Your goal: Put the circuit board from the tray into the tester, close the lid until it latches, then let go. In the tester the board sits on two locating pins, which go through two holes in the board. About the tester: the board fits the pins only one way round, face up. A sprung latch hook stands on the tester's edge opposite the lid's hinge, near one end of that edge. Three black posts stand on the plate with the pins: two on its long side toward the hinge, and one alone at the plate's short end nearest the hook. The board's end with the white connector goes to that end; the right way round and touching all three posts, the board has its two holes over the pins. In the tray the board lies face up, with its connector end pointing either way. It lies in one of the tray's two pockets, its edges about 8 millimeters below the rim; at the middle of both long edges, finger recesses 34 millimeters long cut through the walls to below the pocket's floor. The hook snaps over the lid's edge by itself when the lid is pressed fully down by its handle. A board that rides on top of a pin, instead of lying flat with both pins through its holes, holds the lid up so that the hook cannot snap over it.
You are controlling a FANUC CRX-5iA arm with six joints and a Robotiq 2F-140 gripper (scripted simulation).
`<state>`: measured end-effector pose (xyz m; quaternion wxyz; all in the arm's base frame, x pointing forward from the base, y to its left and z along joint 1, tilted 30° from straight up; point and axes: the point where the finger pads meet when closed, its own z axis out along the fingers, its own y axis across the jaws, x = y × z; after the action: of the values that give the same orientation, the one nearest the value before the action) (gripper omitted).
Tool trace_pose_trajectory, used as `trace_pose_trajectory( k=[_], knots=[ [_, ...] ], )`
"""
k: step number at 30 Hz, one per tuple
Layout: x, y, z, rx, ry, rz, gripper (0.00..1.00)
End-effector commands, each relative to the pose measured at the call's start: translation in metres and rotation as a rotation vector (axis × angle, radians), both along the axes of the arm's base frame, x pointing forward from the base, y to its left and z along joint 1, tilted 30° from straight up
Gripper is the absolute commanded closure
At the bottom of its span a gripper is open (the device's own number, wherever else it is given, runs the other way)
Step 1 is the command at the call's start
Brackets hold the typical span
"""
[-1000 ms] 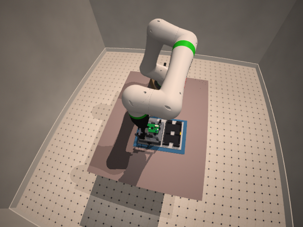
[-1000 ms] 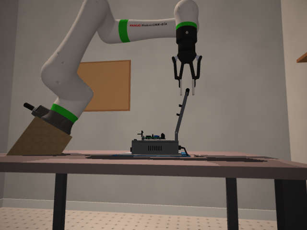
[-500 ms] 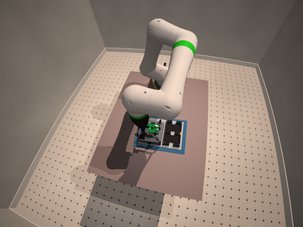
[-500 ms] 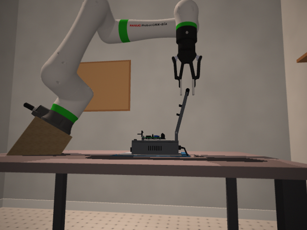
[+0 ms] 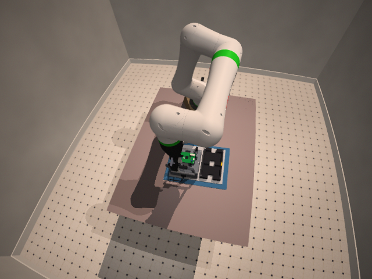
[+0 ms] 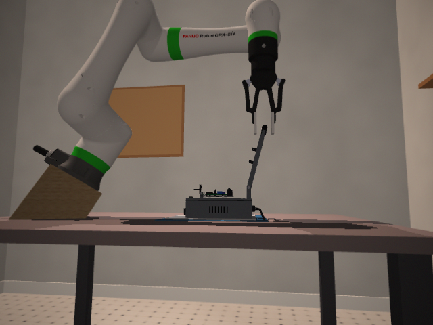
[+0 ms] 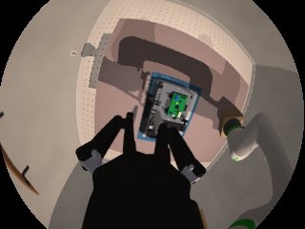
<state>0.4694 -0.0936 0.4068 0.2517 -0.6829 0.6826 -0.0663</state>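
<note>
Shows the tool [image 5: 174,166] [image 6: 264,133] [image 7: 146,113] pointing straight down, with its slim fingers partly open, moderately narrow rather than wide. In the exterior view, shows the handle [image 6: 264,128] at the top of the lid [image 5: 184,173] [image 6: 256,157] [image 7: 152,115] in the gap between the fingertips, with daylight on both sides and no grip on it. Shows the lid standing raised below the tool, leaning slightly away from the arm's base, well short of closed. Lower down, toward the base from the tool, shows the green circuit board [image 5: 188,157] [image 6: 216,193] [image 7: 178,104] lying face up on the tester [image 5: 195,170] [image 6: 218,208] [image 7: 167,91], looking about level from the side. Cannot tell from here whether both pins pass through the holes. Off to one side of the tool, next to the tester, shows the black tray [image 5: 212,157]. Beneath both, shows a blue mat [image 5: 227,168] [image 6: 262,218] [image 7: 196,102] on the worktop [image 5: 237,210] [image 6: 216,237] [image 7: 114,114].

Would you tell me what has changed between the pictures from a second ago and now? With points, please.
Nothing visibly changed. The gripper [image 6: 264,133] [image 7: 146,113] stays above the tester [image 6: 218,208], fingers apart around the upper end of the raised lid [image 6: 256,159] in the exterior view, and the circuit board [image 5: 188,157] [image 7: 178,105] stays on the tester.
</note>
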Motion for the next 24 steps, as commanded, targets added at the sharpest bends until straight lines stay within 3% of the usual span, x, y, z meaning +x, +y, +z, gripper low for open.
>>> trace_pose_trajectory(
  k=[1,4,5,24],
  knots=[
    [0.0,-0.0001,0.0002,0.0,0.0,0.0,0.7],
    [0.0,-0.0001,0.0002,0.0,0.0,0.0,0.7],
    [0.0,-0.0001,0.0002,0.0,0.0,0.0,1.0],
    [0.0,-0.0001,0.0002,0.0,0.0,0.0,1.0]
  ],
)
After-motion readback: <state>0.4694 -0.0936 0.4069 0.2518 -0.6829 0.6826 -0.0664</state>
